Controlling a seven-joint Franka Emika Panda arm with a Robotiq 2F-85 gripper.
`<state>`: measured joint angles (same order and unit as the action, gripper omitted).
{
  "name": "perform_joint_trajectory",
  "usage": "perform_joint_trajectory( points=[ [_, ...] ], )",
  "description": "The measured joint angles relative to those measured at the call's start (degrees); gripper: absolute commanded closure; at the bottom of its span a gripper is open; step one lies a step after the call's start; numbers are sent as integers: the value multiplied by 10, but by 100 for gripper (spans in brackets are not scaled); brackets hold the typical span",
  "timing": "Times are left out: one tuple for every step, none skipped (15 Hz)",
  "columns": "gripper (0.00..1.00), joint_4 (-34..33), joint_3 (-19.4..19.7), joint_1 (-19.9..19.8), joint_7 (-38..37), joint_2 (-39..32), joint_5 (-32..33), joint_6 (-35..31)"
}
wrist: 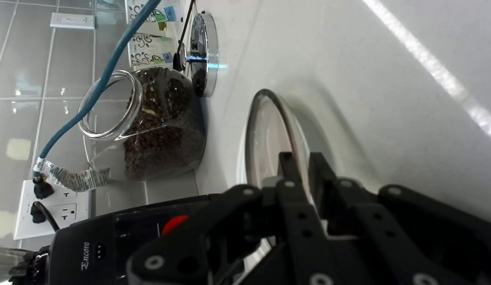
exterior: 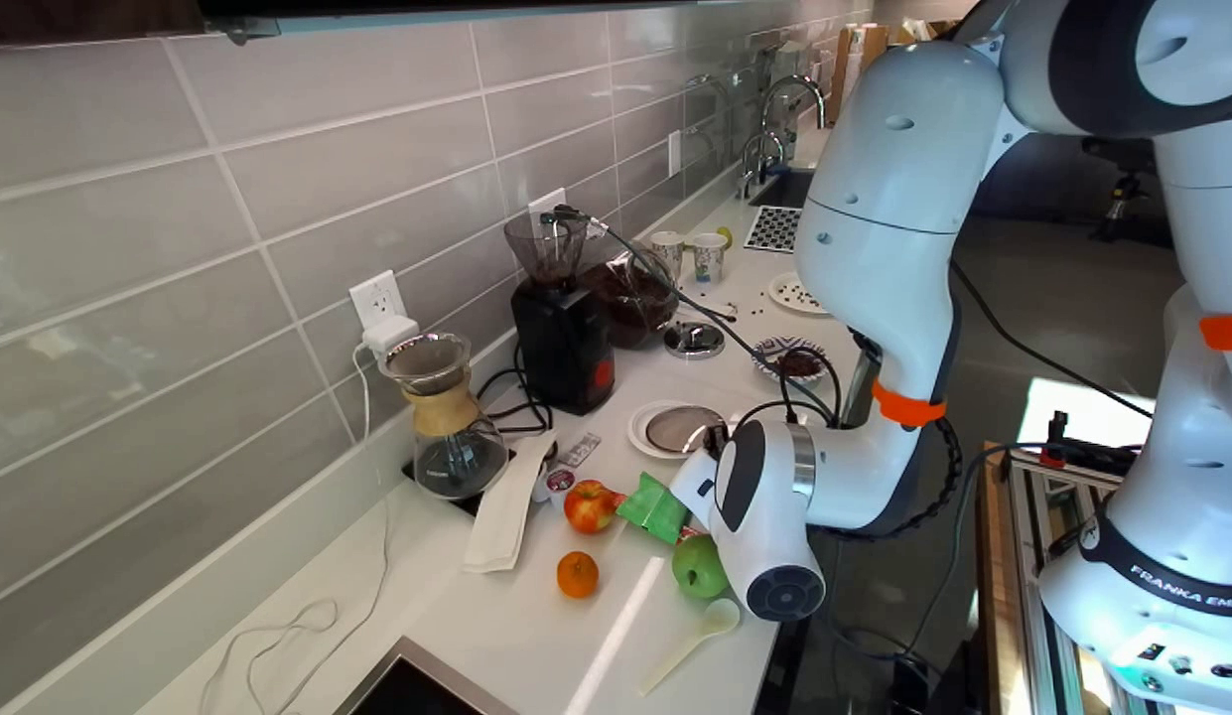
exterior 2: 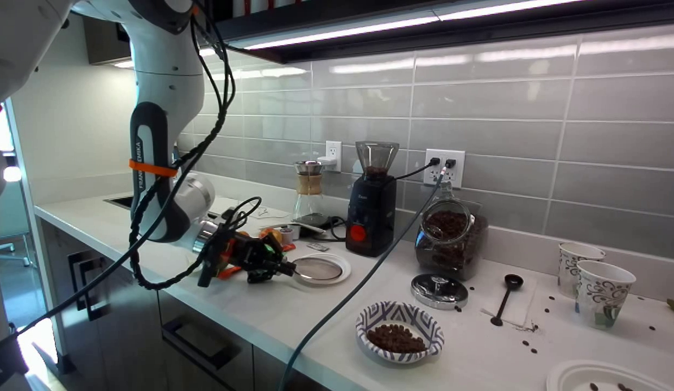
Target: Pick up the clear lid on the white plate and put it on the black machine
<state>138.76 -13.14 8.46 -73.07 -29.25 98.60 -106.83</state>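
The clear lid (exterior: 681,429) lies over the white plate (exterior: 638,444), a little off its centre toward my gripper. The lid (exterior 2: 319,268) and the plate's rim (exterior 2: 346,270) also show in an exterior view. In the wrist view my gripper (wrist: 301,159) has its fingers close together, one on each side of the rim of the lid (wrist: 265,138). A narrow gap shows between the fingertips; whether they press on the rim is unclear. The black machine (exterior 2: 371,214) stands upright behind the plate against the wall, with a smoky upper container (exterior: 548,253).
A glass jar of beans (exterior 2: 451,239) and a chrome lid (exterior 2: 439,290) stand beside the machine. A patterned bowl (exterior 2: 399,331) is near the counter's edge. A blue cable (exterior 2: 364,288) crosses in front. A glass coffee maker (exterior: 455,437), apple (exterior: 590,506) and green packet (exterior: 655,508) lie nearby.
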Motion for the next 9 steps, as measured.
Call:
perform_joint_trajectory(
  points=[
    [93,0,0,1,0,-1,0,2],
    [95,-1,0,1,0,-1,-1,3],
    [97,-1,0,1,0,-1,-1,3],
    [97,-1,0,1,0,-1,-1,3],
    [97,-2,0,1,0,-1,-2,3],
    [97,-2,0,2,0,-2,-2,4],
    [97,-2,0,3,0,-2,-2,10],
    [97,-2,0,6,-1,-3,-2,18],
    [98,-2,0,10,-4,-5,-2,31]
  ],
)
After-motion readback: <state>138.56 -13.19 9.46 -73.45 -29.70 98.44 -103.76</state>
